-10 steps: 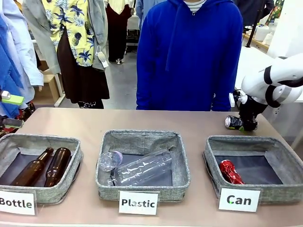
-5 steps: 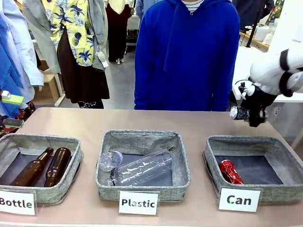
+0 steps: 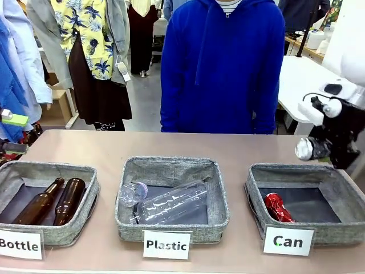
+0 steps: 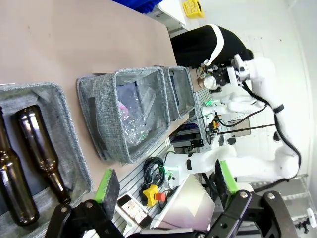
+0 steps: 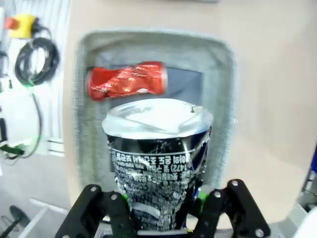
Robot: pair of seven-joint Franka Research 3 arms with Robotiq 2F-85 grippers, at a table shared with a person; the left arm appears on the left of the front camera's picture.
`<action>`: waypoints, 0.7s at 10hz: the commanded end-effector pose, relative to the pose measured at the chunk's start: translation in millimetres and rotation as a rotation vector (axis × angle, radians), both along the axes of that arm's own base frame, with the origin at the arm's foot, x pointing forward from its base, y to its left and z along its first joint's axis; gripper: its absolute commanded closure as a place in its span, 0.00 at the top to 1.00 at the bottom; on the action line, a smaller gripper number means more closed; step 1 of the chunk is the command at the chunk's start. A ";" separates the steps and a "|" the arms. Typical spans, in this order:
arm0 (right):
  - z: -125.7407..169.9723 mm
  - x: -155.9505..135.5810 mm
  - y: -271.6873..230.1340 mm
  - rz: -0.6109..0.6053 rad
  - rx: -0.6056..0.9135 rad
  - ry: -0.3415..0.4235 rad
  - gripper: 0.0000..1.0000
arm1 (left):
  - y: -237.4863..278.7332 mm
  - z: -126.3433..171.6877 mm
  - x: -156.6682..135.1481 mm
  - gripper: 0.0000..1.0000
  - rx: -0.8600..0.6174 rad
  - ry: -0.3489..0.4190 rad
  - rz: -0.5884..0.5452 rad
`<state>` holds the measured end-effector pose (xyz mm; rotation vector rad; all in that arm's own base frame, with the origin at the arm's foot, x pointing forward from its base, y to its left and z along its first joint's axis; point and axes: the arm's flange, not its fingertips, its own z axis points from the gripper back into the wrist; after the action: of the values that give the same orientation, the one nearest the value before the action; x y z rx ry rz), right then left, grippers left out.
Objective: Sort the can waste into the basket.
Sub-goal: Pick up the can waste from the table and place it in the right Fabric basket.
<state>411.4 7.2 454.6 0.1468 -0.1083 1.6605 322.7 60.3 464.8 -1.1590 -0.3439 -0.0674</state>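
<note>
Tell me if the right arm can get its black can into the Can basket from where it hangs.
Probably yes: the right gripper holds the black can above the open-topped Can basket, nothing between.

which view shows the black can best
The right wrist view: the black can is close up between the right gripper fingers, markings legible. The front view shows it small and distant; the left wrist view, a tiny glint.

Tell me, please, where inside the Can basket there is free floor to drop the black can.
The Can basket has bare dark floor to the right of the red can, up to its right wall. The red can crowds the left side. The right pincer holds the black can above the basket's far rim.
</note>
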 end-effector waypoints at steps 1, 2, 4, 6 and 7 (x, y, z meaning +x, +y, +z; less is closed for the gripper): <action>-19.7 -35.9 -2.5 -0.054 -0.068 -0.046 0.00 | -1.8 1.5 -2.1 1.00 -0.011 0.001 0.000; -27.8 -46.5 -6.0 -0.067 -0.034 -0.039 0.00 | -1.8 1.5 -2.1 1.00 -0.011 0.001 0.000; -30.7 -47.1 -21.3 -0.080 0.013 -0.034 0.00 | -1.8 1.5 -2.1 1.00 -0.011 0.001 0.000; -32.4 -41.0 -21.4 -0.086 -0.013 -0.006 0.57 | -1.8 1.5 -2.1 1.00 -0.011 0.001 0.000; -32.3 -37.6 -21.4 -0.085 -0.018 0.001 1.00 | -1.8 1.5 -2.1 1.00 -0.011 0.001 0.000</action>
<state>363.7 -18.2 418.9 0.1501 -0.1314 1.5797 322.7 60.4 464.8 -1.1591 -0.3438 -0.0671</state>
